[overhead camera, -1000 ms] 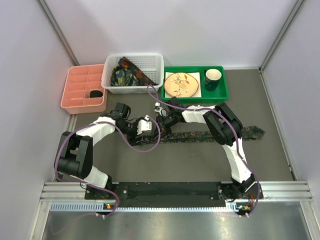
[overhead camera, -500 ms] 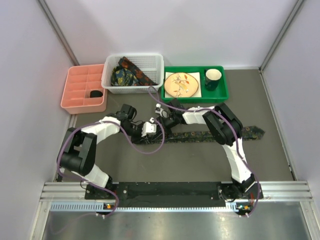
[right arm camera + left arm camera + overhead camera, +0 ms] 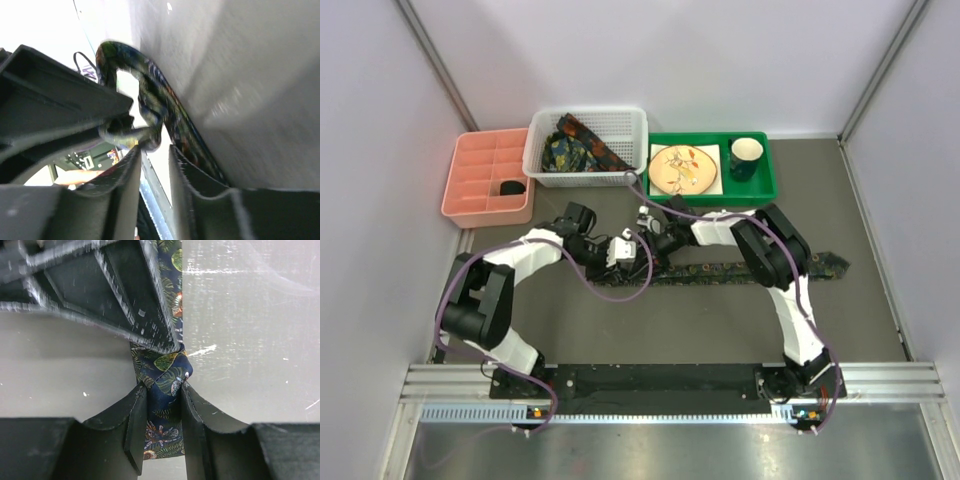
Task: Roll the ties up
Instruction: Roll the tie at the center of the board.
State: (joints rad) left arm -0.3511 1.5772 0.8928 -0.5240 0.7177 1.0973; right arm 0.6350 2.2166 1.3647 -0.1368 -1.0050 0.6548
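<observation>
While both jaws part open on one tie (image 3: pixel 720 271) (more ties (image 3: pixel 570 150) in white basket (image 3: pixel 582 178)), mug (image 3: pixel 745 155) in tray (image 3: pixel 710 197)

From above and behind the arm bases we look down on the whole table, both arms reaching away from us. On the left wrist we sit very close, sighting along the left gripper (image 3: pixel 161 390) at the tie (image 3: pixel 167 371) between its tips. On the right wrist we are equally near and tilted, looking past the right gripper (image 3: pixel 154 150). All three views share the stretch of tie where the grippers meet.
</observation>
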